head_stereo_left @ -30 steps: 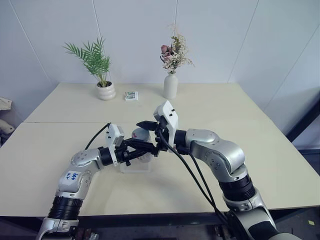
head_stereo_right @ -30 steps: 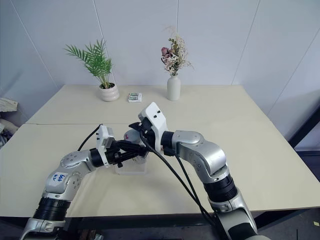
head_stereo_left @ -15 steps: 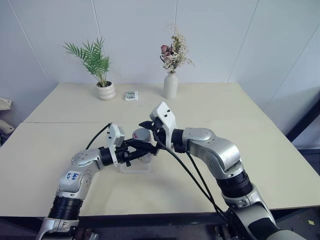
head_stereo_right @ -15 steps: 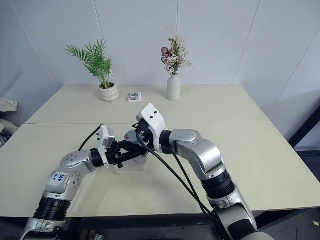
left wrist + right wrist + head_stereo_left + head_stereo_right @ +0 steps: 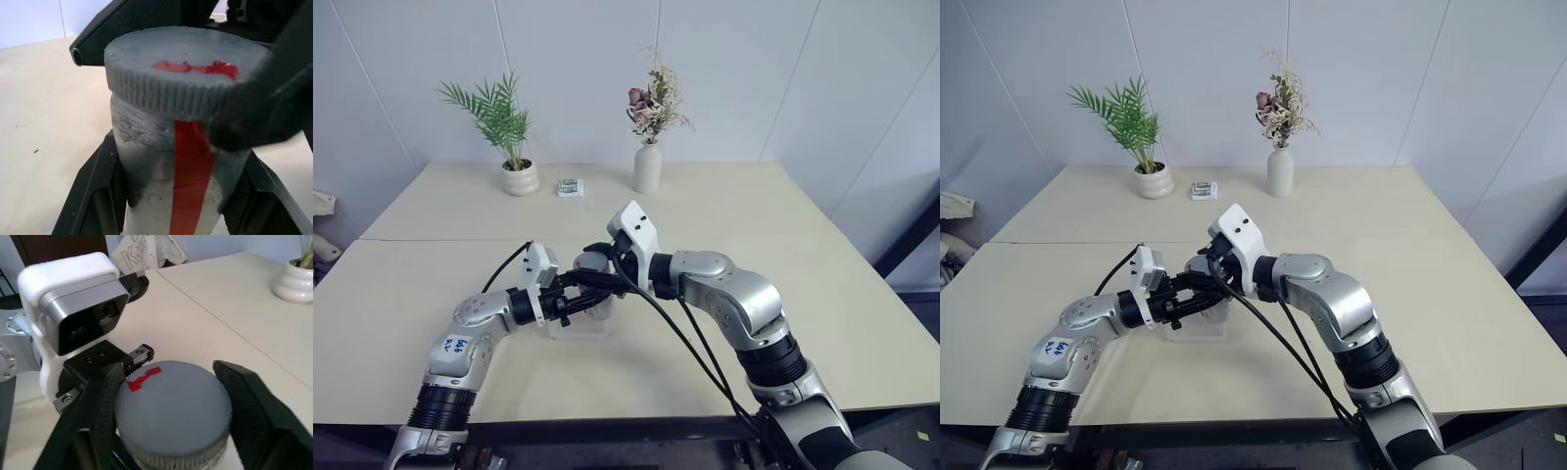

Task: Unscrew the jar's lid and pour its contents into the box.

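Observation:
The jar (image 5: 161, 196), see-through with a red strip down its side, stands upright above the box (image 5: 578, 325), a shallow clear tray at the table's middle. My left gripper (image 5: 591, 291) is shut on the jar's body, one finger (image 5: 93, 196) on each side. The grey ribbed lid (image 5: 171, 406), with a red mark on top, sits on the jar. My right gripper (image 5: 595, 260) reaches in from the right and is shut on the lid, its fingers (image 5: 244, 406) pressed against the rim. The contents cannot be made out through the jar's cloudy wall.
At the back of the table stand a white plant pot (image 5: 521, 178) with a green palm, a small printed packet (image 5: 571, 187) and a white vase (image 5: 647, 168) of dried flowers. A seam crosses the tabletop on the left.
My right gripper's fingers, spread wide around the lid before, have closed onto it. The left gripper and the jar have stayed put.

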You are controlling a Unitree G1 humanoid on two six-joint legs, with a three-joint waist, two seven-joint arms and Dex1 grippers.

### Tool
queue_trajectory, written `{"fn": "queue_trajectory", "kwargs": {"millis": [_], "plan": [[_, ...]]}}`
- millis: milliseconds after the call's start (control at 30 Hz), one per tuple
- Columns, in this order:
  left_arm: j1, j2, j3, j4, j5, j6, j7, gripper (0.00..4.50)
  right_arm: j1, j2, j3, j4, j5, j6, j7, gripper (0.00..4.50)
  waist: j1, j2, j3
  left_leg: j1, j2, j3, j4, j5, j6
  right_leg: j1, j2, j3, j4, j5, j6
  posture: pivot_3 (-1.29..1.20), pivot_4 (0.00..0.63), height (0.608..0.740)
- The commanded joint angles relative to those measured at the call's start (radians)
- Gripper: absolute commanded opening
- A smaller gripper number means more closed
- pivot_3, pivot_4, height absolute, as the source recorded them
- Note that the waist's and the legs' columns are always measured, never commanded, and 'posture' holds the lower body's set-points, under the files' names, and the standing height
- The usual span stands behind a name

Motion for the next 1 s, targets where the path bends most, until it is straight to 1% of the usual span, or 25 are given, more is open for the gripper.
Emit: {"fn": "queue_trajectory", "kwargs": {"millis": [33, 200, 333, 400, 567, 667, 733, 900, 1000], "plan": [[-0.019, -0.003, 0.005, -0.03, -0.005, -0.008, -0.002, 2.01, 0.002, 0.013, -0.018, -0.047, 0.032, -0.002, 0.01, 2.58, 0.0, 0.0, 0.0, 0.0, 0.0, 0.0, 0.0, 0.0, 0.0, 0.0, 0.0, 0.0, 0.0, 0.0, 0.0, 0.0, 0.15, 0.74], [-0.023, 0.001, 0.0, -0.026, -0.008, -0.017, -0.022, 2.01, 0.014, -0.002, -0.009, -0.062, 0.059, -0.009, 0.067, 2.58, 0.0, 0.0, 0.0, 0.0, 0.0, 0.0, 0.0, 0.0, 0.0, 0.0, 0.0, 0.0, 0.0, 0.0, 0.0, 0.0, 0.15, 0.74], [-0.054, 0.027, -0.017, 0.008, -0.019, -0.045, -0.137, 2.01, 0.011, -0.096, 0.027, -0.046, 0.091, -0.084, 0.286, 2.58, 0.001, 0.0, 0.0, 0.0, 0.0, 0.0, 0.0, 0.0, 0.0, 0.0, 0.0, 0.0, 0.0, 0.0, 0.0, 0.0, 0.15, 0.74], [-0.069, 0.038, -0.022, 0.023, -0.023, -0.058, -0.192, 2.01, 0.002, -0.126, 0.033, -0.022, 0.093, -0.123, 0.362, 2.58, 0.001, 0.0, 0.0, -0.001, 0.0, 0.0, 0.0, 0.0, 0.0, 0.0, 0.0, 0.0, -0.001, 0.0, 0.0, 0.0, 0.15, 0.74], [-0.103, 0.049, -0.025, 0.053, -0.041, -0.059, -0.286, 2.01, -0.019, -0.153, 0.036, 0.034, 0.087, -0.19, 0.482, 2.58, -0.005, 0.0, 0.0, 0.0, 0.0, 0.001, 0.0, 0.0, 0.0, 0.0, 0.002, 0.001, 0.0, 0.0, 0.0, 0.0, 0.15, 0.74], [-0.133, 0.077, -0.045, 0.032, -0.093, 0.006, -0.412, 2.01, -0.048, -0.188, 0.034, 0.086, 0.127, -0.24, 0.668, 2.58, -0.003, 0.0, 0.0, -0.001, 0.001, 0.001, 0.0, 0.0, 0.0, -0.001, 0.004, 0.003, 0.0, 0.0, 0.0, 0.0, 0.15, 0.74], [-0.138, 0.095, -0.059, 0.019, -0.104, 0.034, -0.469, 2.01, -0.067, -0.205, 0.039, 0.114, 0.135, -0.26, 0.747, 2.58, -0.003, 0.0, 0.0, -0.001, 0.001, 0.001, 0.0, 0.0, 0.0, -0.001, 0.004, 0.004, 0.0, 0.0, 0.0, 0.0, 0.15, 0.74], [-0.148, 0.113, -0.067, -0.001, -0.116, 0.071, -0.528, 2.01, -0.102, -0.228, 0.039, 0.164, 0.149, -0.28, 0.863, 2.58, -0.004, 0.0, 0.0, -0.001, 0.002, 0.001, 0.0, -0.001, 0.001, -0.002, 0.005, 0.005, 0.001, 0.0, 0.001, 0.0, 0.15, 0.74], [-0.146, 0.115, -0.057, -0.016, -0.118, 0.084, -0.534, 2.01, -0.109, -0.237, 0.036, 0.179, 0.149, -0.289, 0.898, 2.58, -0.004, 0.0, 0.0, -0.001, 0.002, 0.001, 0.0, -0.001, 0.001, -0.002, 0.005, 0.005, 0.001, 0.0, 0.001, 0.0, 0.15, 0.74]]}}
